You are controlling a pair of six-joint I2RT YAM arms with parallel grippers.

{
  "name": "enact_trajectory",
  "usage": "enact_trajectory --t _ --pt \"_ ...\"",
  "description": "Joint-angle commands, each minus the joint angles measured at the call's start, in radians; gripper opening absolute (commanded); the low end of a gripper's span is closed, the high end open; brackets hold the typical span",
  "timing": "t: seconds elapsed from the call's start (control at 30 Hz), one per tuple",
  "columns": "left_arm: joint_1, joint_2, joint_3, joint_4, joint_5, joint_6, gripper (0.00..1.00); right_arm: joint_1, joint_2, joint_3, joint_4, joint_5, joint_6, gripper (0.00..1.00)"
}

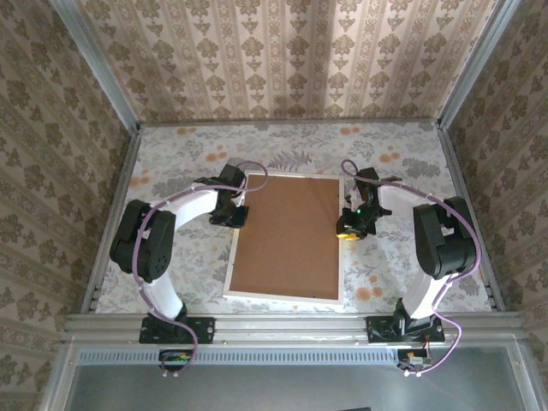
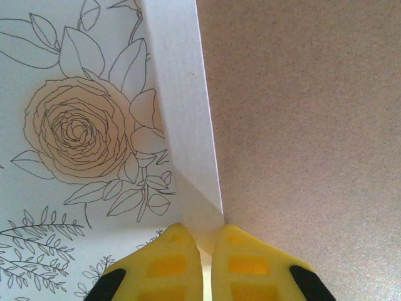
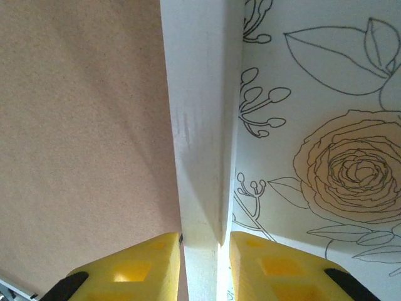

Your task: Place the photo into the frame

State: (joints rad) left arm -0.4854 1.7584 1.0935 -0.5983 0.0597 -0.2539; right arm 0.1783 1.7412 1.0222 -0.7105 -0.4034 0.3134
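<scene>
Pinching left rim of frame [image 1: 282,296], flat at table [image 1: 394,163] centre under brown board [image 1: 289,235], w/ left gripper [image 2: 199,233]; straddling right rim w/ right gripper [image 3: 205,241], jaws narrow, grip unclear. Prob. light, stiff, breakable: lift level by rims.

brown board [image 1: 291,235]: lying flat | floral tablecloth [image 1: 188,154] | patterned walls [image 1: 282,51]

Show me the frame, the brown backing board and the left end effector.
the frame [image 1: 282,299], top external view, its white near edge.
the brown backing board [image 1: 291,233], top external view, its middle.
left end effector [image 2: 205,241], left wrist view, between its yellow fingertips.
</scene>
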Motion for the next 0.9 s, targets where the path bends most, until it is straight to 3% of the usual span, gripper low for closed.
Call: enact_trajectory --t 0.0,0.6,0.87 --pt "-0.015 0.012 -0.012 -0.066 -0.023 0.019 0.07 -0.01 0.005 0.029 -0.038 -0.021 -0.025 0.29" --pt "-0.013 0.012 -0.02 -0.057 -0.018 0.02 0.07 0.005 0.059 0.041 -0.045 0.029 -0.029 0.28" --pt "-0.016 0.01 -0.028 -0.044 0.001 0.013 0.07 0.057 0.061 0.052 -0.038 0.029 0.013 0.32"
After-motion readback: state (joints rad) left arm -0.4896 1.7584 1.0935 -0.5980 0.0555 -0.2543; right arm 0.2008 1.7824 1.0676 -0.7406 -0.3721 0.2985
